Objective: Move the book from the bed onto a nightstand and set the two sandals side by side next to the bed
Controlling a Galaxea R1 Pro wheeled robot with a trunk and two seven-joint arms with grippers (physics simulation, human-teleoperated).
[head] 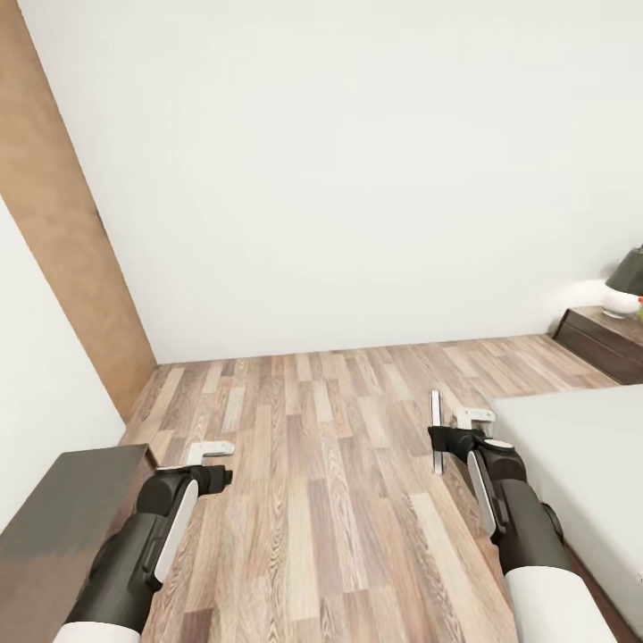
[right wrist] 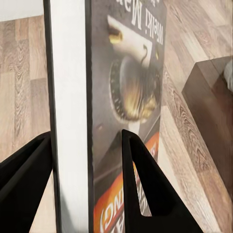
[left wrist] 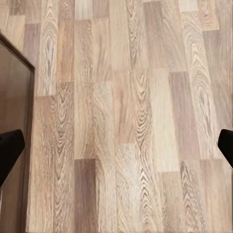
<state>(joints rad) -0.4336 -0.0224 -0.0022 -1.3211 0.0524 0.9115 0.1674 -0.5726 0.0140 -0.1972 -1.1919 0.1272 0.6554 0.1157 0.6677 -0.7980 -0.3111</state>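
My right gripper (head: 444, 435) is shut on the book (head: 436, 430), holding it upright and edge-on above the floor, just left of the bed (head: 580, 464). Up close the book (right wrist: 131, 82) shows a dark cover with an orange band, and the black fingers (right wrist: 141, 184) clamp it from both sides. The nightstand (head: 603, 338) stands against the wall at the far right, beyond the light-grey mattress. My left gripper (head: 211, 452) hangs open over bare planks, its fingertips (left wrist: 9, 150) far apart. The sandals are out of view.
A lamp (head: 625, 284) sits on the nightstand. Low dark-wood furniture (head: 62, 522) stands close to my left arm, its edge (left wrist: 12, 97) showing in the left wrist view. A white wall (head: 357, 179) closes the room ahead, with wood-plank floor (head: 313, 429) between.
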